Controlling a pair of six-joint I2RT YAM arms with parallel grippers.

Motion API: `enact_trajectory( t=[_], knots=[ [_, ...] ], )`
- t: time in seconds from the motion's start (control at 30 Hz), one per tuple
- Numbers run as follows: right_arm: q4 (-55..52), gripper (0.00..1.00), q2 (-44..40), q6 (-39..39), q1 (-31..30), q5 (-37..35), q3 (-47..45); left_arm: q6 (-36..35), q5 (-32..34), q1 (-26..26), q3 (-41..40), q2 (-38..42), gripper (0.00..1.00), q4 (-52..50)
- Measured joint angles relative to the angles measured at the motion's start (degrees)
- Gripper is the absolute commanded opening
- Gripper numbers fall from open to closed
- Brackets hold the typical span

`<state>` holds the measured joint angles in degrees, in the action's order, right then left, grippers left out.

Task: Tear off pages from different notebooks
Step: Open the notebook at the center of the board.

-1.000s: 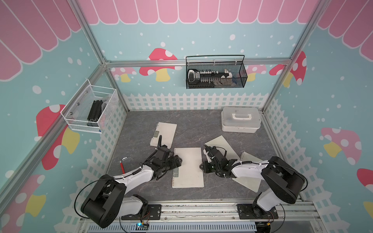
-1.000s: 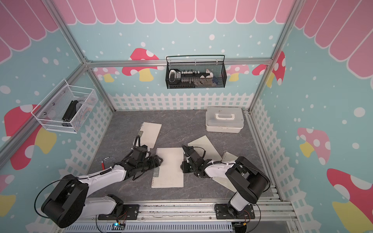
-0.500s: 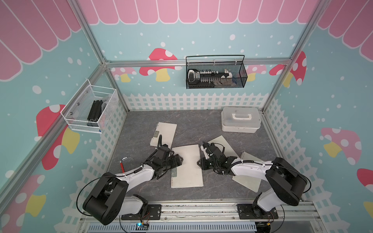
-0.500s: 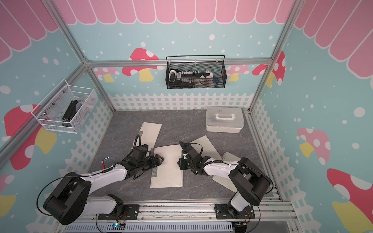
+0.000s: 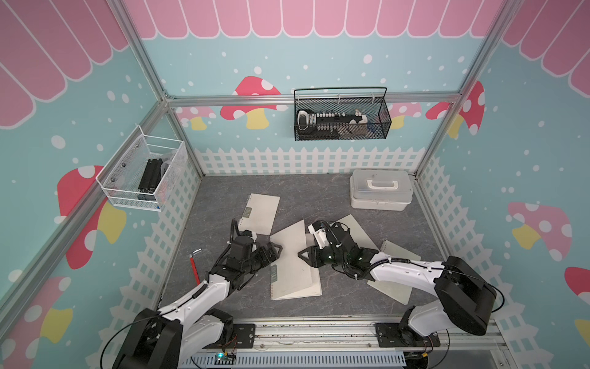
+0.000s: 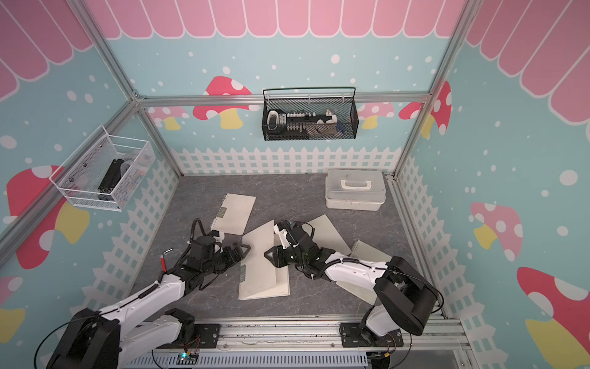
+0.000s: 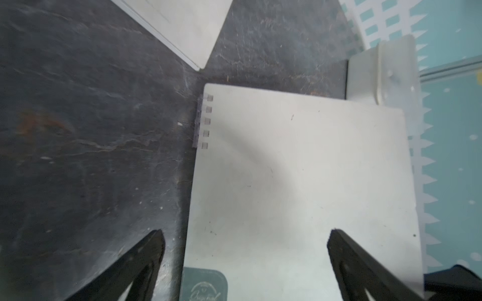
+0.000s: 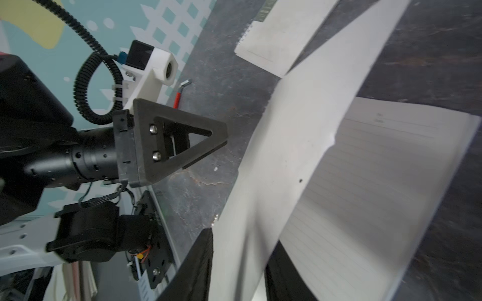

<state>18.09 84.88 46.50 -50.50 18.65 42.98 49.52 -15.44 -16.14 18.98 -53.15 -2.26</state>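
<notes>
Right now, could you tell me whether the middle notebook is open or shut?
Open: its cover stands raised at the right hand, baring the lined page beneath.

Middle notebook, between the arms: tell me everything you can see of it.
The middle notebook is a pale cream spiral-bound book lying on the grey table. Its cover, with a dark label near the punched spine edge, is lifted at a slant, baring a lined page. The cover's free edge sits between the fingers of the right tool; the open left tool hovers at the spine side.
</notes>
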Motion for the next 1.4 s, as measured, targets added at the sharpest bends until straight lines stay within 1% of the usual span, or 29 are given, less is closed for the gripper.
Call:
enact_trajectory(
  t=[0.13, 0.2, 0.27, 0.3, 0.4, 0.5, 0.57, 0.63, 0.73, 0.8, 0.9, 0.97, 1.07, 1.1, 1.2, 1.27, 1.3, 1.33, 1.4],
  knots=[
    [4.9, 0.42, 3.15, 1.16, -1.38, 3.5, 1.99, 1.42, 1.25, 2.03, 0.2, 15.23, 0.99, -4.61],
    [7.72, 0.49, 5.33, 1.33, -2.23, 5.31, 3.67, 2.21, 2.45, 2.54, 0.9, 22.38, 0.99, -6.6],
    [9.92, 0.52, 7.69, 1.33, -3.32, 7.76, 5.79, 2.82, 3.06, 2.78, 1.66, 26.73, 0.99, -7.34],
    [11.02, 0.52, 9.11, 1.29, -4.04, 9.31, 7.26, 2.89, 3.23, 2.91, 2.25, 27.65, 0.99, -7.45],
    [13.92, 0.56, 12.96, 1.07, -6.14, 12.94, 11.02, 2.99, 2.78, 2.99, 4.11, 26.08, 0.99, -7.65],
    [15.8, 0.58, 15.17, 0.61, -7.5, 15.58, 12.72, 2.56, 1.62, 3.13, 6.08, 20.44, 0.99, -8.81],
    [16.17, 0.61, 15.52, 0.39, -7.89, 16.81, 12.83, 2.29, 0.72, 3.87, 6.69, 16.74, 0.95, -9.66],
    [16.37, 0.62, 15.5, 0.02, -8.07, 17.77, 12.83, 2.08, -0.11, 5.31, 6.69, 14.19, 0.92, -10.8],
    [16.35, 0.67, 15.52, -0.94, -8.33, 19.02, 12.83, 1.44, -1.16, 7.56, 6.69, 13.2, 0.85, -12.55],
    [15.43, 0.67, 15.5, -2.1, -8.83, 19.5, 13.07, 0.74, -1.31, 8.52, 6.69, 13.62, 0.77, -13.27],
    [12.39, 0.67, 14.86, -4.22, -9.31, 19.39, 13.31, -0.57, -1.22, 9.22, 6.88, 13.81, 0.68, -15.34],
    [8.46, 0.68, 13.25, -6.08, -9.51, 18.36, 13.31, -1.62, -1.18, 9.55, 7.21, 13.7, 0.64, -16.79],
    [1.22, 0.69, 8.68, -9.33, -9.51, 14.62, 12.92, -3.17, -0.9, 9.75, 7.96, 13.29, 0.53, -18.82],
    [-1.44, 0.7, 6.4, -10.38, -9.44, 12.55, 12.44, -3.82, -0.63, 9.75, 8.17, 13.18, 0.46, -19.5],
    [-8.66, 0.7, 0.28, -12.48, -8.66, 4.9, 10.47, -4.81, 0.09, 9.84, 8.55, 13.05, 0.22, -20.31],
    [-12.46, 0.69, -2.32, -12.98, -6.88, -0.09, 8.5, -5.33, 0.68, 10.01, 9.01, 12.55, 0.15, -20.39],
    [-14.38, 0.68, -2.95, -13.03, -5.53, -2.69, 7.34, -5.51, 0.9, 10.12, 9.35, 12.07, 0.14, -20.37],
    [-16.0, 0.67, -3.02, -13.09, -4.35, -4.79, 6.43, -5.66, 0.92, 10.12, 9.6, 11.47, 0.12, -20.24],
    [-20.15, 0.66, -2.03, -13.05, -1.51, -9.38, 4.48, -5.86, 0.92, 10.12, 9.97, 9.79, 0.06, -20.11]
  ],
)
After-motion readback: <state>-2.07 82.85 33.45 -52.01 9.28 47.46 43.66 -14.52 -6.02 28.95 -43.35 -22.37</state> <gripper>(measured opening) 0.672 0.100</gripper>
